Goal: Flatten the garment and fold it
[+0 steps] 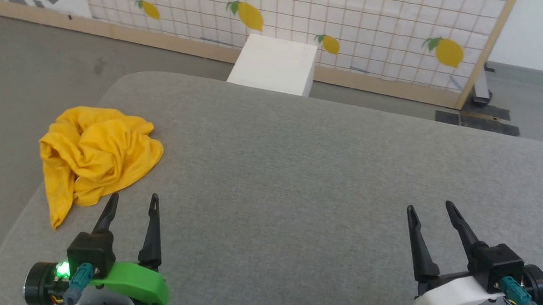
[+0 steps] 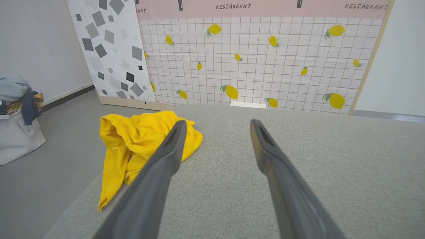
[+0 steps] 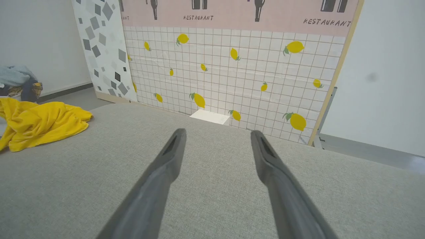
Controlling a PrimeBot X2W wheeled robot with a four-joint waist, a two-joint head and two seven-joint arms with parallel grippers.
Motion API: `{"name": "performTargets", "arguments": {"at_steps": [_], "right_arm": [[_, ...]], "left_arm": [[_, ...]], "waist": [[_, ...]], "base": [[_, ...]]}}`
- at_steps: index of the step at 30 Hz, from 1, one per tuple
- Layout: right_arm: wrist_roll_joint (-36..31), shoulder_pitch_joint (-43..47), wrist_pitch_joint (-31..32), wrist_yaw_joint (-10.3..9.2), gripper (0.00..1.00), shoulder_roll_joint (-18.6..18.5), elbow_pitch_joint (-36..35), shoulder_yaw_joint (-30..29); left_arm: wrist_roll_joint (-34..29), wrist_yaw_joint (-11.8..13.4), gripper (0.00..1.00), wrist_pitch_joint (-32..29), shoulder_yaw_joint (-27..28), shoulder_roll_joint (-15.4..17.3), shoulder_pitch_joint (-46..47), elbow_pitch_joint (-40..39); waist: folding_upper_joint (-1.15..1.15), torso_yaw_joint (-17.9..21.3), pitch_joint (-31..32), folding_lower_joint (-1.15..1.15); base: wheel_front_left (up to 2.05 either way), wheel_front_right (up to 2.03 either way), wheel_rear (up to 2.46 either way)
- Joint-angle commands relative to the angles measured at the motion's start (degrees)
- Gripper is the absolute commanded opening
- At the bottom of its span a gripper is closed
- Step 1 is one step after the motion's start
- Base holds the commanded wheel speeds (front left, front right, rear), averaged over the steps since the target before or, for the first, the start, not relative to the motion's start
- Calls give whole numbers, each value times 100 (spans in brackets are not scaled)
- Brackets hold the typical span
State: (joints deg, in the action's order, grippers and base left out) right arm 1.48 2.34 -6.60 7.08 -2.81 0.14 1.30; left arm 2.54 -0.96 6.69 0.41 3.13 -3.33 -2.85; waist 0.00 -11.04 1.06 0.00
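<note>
The garment (image 1: 97, 153) is a bright yellow crumpled heap at the left edge of the grey padded table (image 1: 298, 173), with one end trailing toward the table's near-left corner. My left gripper (image 1: 134, 199) stands open just in front of the heap, empty, its fingertips a short way from the cloth. In the left wrist view the garment (image 2: 139, 146) lies left of and partly behind my left finger. My right gripper (image 1: 431, 207) is open and empty over the bare right side of the table. The right wrist view shows the garment (image 3: 40, 122) far to the left.
A white box (image 1: 274, 65) stands beyond the table's far edge, against a lemon-patterned panel (image 1: 308, 18). A white bag of clothes (image 2: 16, 126) sits on the floor to the left. Grey floor surrounds the table.
</note>
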Motion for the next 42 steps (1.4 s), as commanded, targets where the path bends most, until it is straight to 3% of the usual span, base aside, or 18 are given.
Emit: {"name": "performTargets", "arguments": {"at_steps": [1, 23, 42], "right_arm": [[34, 8, -59, 20, 100, -4, 25, 39], [71, -109, -319, 27, 100, -5, 206, 355], [98, -98, -544, 33, 100, -6, 316, 601]], "left_arm": [[46, 6, 100, 55, 7, -12, -58, -36], [152, -14, 100, 313, 60, -16, -66, -35], [263, 130, 100, 537, -87, -20, -190, -86]], "waist": [[0, -182, -13, 0], [0, -1618, -58, 0], [0, -2209, -52, 0]], "base": [[0, 0, 0], [-1, -1, -1], [-14, -14, -14]]}}
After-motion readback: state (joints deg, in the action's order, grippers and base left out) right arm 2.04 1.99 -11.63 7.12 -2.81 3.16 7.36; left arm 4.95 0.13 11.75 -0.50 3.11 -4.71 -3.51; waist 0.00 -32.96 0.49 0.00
